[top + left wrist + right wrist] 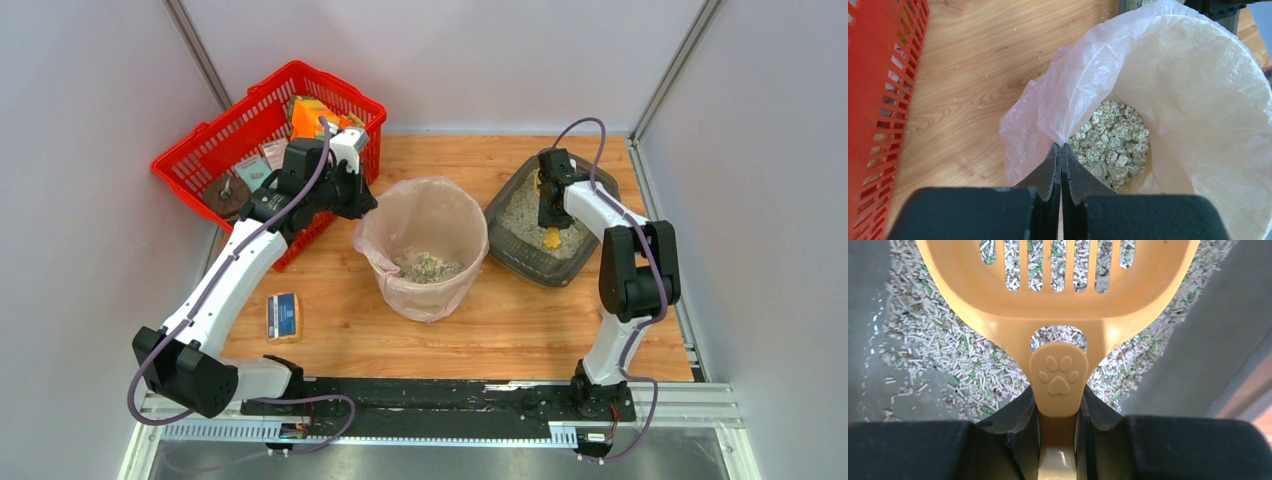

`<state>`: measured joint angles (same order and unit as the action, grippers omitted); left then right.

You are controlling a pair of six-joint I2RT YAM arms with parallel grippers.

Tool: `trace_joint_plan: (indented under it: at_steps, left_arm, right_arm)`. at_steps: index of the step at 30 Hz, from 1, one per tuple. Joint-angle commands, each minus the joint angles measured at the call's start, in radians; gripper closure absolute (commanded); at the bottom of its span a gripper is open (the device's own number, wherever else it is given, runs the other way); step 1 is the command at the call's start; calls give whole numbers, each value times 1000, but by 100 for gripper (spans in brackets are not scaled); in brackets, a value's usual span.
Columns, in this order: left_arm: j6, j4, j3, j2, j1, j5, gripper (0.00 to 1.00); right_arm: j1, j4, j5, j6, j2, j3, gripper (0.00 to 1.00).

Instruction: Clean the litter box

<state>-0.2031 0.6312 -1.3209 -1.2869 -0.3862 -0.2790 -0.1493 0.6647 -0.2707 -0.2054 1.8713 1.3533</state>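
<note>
The litter box (528, 260) was seen at the far right of the table (520, 335), just beside the lined bin (436, 300); the right gripper (1058, 402) was closed narrowly on the handle of the slotted scoop (1058, 300), which was held over the litter (948, 350). The left gripper (1061, 150) was shut at the rim of the bag (1088, 80); whether a fold was pinched could not be told. The litter box was judged stiff but loaded with loose, shifting grains, so it was best worked through the light, rigid scoop, gripped low on its handle.
</note>
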Motion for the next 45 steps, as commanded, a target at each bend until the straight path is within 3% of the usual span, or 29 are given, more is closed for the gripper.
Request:
trace_joint_plan:
  at_steps: [1, 13, 22, 23, 26, 30, 34, 38, 42, 45]
  left_arm:
    - [-24, -1, -11, 1, -10, -63, 100]
    - [-28, -5, -11, 1, -10, -74, 100]
    - [-29, -10, -6, 6, -10, -81, 100]
    - [-25, -8, -6, 6, -10, -77, 100]
    - [-21, -5, -8, 8, -10, -65, 100]
    - [-19, -2, -11, 9, -10, -68, 100]
    - [-13, 2, -14, 14, -10, -55, 100]
    - [-15, 2, -14, 20, -10, -58, 100]
    - [-16, 1, -14, 21, -10, -54, 100]
    - [-16, 4, -15, 24, -10, -60, 100]
  right_arm:
    - [1, -92, -1, -20, -113, -48, 100]
    - [-27, 108, 65, -147, -288, -120, 100]
    - [-39, 340, 79, -213, -285, -57, 100]
    - [-50, 339, 138, -218, -300, -69, 100]
    - [-76, 326, 122, -223, -377, -108, 100]
    - [8, 357, 117, -204, -336, -27, 100]
    - [-62, 369, 172, -212, -394, -72, 100]
    - [-16, 371, 70, -198, -371, -56, 100]
    - [-87, 388, 133, -201, -415, -55, 100]
    - [-58, 369, 88, -173, -411, -36, 100]
